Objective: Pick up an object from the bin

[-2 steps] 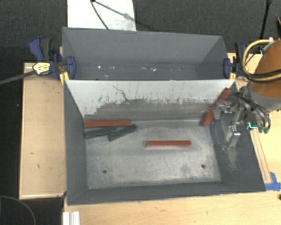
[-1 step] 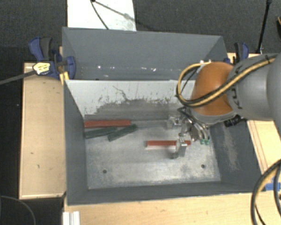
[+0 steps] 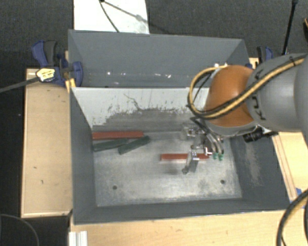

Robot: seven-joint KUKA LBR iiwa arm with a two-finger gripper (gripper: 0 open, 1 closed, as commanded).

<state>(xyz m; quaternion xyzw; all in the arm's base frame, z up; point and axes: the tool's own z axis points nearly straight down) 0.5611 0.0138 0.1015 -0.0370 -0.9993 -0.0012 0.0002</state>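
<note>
- At the bin's middle, nearer its right wall, the gripper [image 3: 191, 163] hangs low over the right half of a short red bar [image 3: 172, 157]. How far it stands open cannot be told, nor whether it grips anything.
- The bar lies flat on the floor of the bin [image 3: 143, 188]. It looks stiff, light and smooth, and is probably best taken across its narrow width near mid-length.
- Toward the back-left corner, well apart, lie a longer red stick [image 3: 118, 135] and dark green sticks [image 3: 120, 145].
</note>
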